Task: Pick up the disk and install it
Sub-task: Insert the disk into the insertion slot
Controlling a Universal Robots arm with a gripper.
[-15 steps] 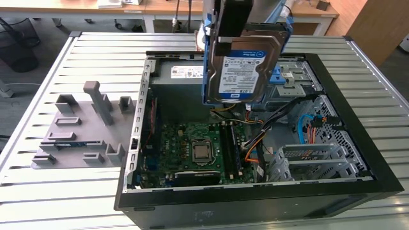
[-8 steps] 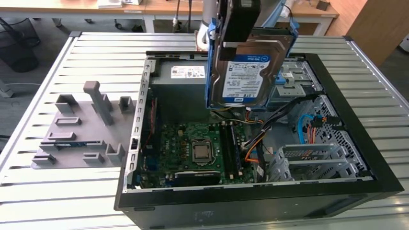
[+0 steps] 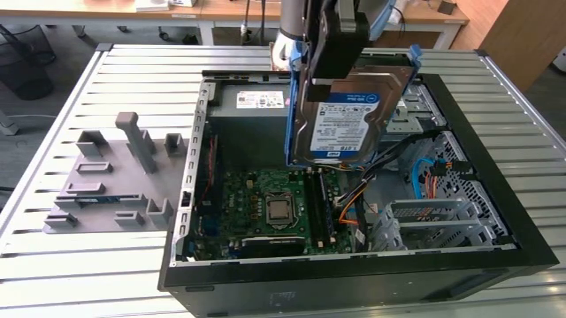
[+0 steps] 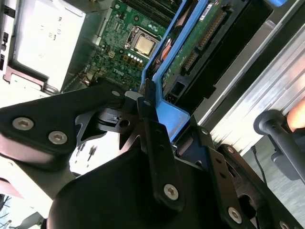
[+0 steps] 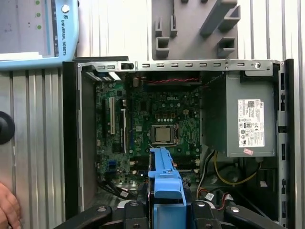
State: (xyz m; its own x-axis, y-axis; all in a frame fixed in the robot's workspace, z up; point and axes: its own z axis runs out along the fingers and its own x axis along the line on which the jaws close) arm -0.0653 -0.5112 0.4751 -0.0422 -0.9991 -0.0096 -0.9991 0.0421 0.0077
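The gripper [image 4: 153,107] is clamped on the blue bracket of the disk [image 3: 346,116], which hangs upright above the open computer case [image 3: 372,278]. In my judgement it should descend slowly, staying clear of the cables [image 5: 215,167] inside the case.

Robotics lab, slatted metal workbench [image 3: 79,275], opened computer case [image 3: 354,286], wooden desks [image 3: 84,8] behind

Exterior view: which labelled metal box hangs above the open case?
The blue-bracketed flat silver hard drive, held upright; the grey power-supply box sits inside the black case.
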